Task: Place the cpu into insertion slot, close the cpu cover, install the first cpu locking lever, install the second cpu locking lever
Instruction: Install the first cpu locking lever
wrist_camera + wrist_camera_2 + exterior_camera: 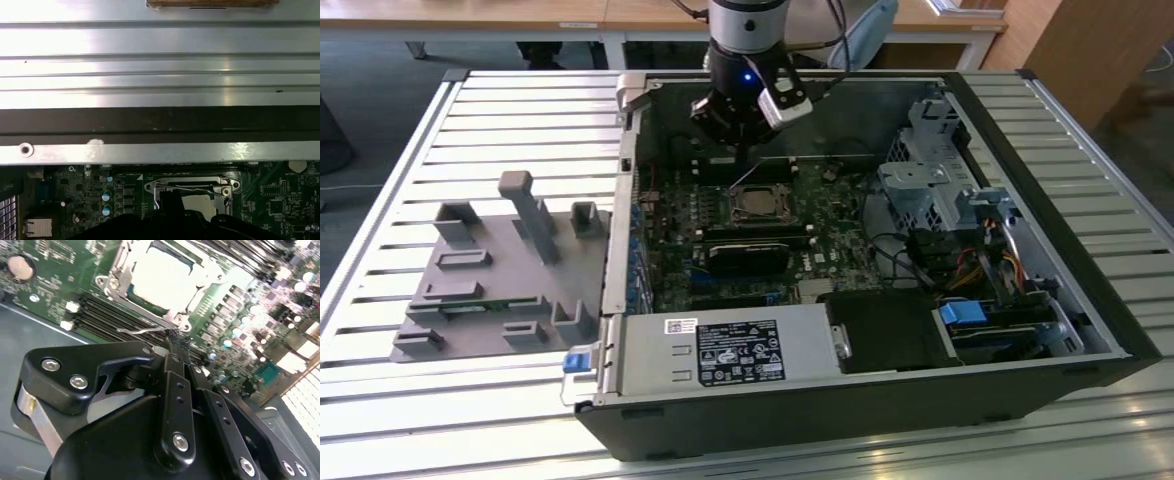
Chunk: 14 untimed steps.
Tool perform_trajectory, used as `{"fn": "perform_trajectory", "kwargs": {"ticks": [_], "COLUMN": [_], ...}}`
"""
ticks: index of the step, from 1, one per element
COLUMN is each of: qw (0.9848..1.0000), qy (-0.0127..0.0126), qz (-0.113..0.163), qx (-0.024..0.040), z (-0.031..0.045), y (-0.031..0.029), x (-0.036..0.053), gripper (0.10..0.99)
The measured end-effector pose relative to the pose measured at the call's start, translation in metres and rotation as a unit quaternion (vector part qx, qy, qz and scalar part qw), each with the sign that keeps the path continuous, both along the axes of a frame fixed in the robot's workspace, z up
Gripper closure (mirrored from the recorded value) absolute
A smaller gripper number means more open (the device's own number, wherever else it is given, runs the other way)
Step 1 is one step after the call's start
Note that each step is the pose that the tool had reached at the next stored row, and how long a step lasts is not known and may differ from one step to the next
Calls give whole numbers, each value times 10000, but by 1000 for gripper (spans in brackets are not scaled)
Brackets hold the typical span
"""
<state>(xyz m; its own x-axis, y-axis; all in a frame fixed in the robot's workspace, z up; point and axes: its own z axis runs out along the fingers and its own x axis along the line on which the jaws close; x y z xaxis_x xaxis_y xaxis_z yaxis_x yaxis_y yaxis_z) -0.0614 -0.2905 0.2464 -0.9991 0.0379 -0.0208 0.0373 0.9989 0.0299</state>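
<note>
The cpu (165,275) lies in the insertion slot (754,207) on the green board, its pale metal top showing through the window of the cpu cover (114,284), which lies flat over it. A thin wire locking lever (137,331) stands out from the socket's edge, raised above the board (187,189). My gripper (175,337) is shut, and its narrow black fingertips touch the lever's end; I cannot tell if the wire is pinched between them. In the exterior view the gripper (744,162) hangs just behind the socket, inside the open computer case.
A black heatsink block (747,250) sits just in front of the socket. The power supply (720,350) fills the case's front, and a drive cage (921,185) with cables stands on the exterior view's right. A grey fixture (494,270) lies outside the case on the slatted table.
</note>
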Motion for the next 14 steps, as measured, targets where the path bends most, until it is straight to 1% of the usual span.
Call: {"fn": "perform_trajectory", "kwargs": {"ticks": [3, 4, 7, 8, 12, 14], "qw": [10000, 10000, 9998, 9998, 9998, 9998], "qy": [-1, 0, 0, 0, 0, 1], "qz": [0, 0, 0, 0, 7, 61], "qx": [4, 33, 177, 209, 214, 213], "z": [-6, -9, -13, -15, -47, -66], "y": [0, -1, -7, -8, -7, -7], "x": [50, 50, 46, 46, 63, 77], "gripper": [980, 980, 980, 980, 980, 980]}}
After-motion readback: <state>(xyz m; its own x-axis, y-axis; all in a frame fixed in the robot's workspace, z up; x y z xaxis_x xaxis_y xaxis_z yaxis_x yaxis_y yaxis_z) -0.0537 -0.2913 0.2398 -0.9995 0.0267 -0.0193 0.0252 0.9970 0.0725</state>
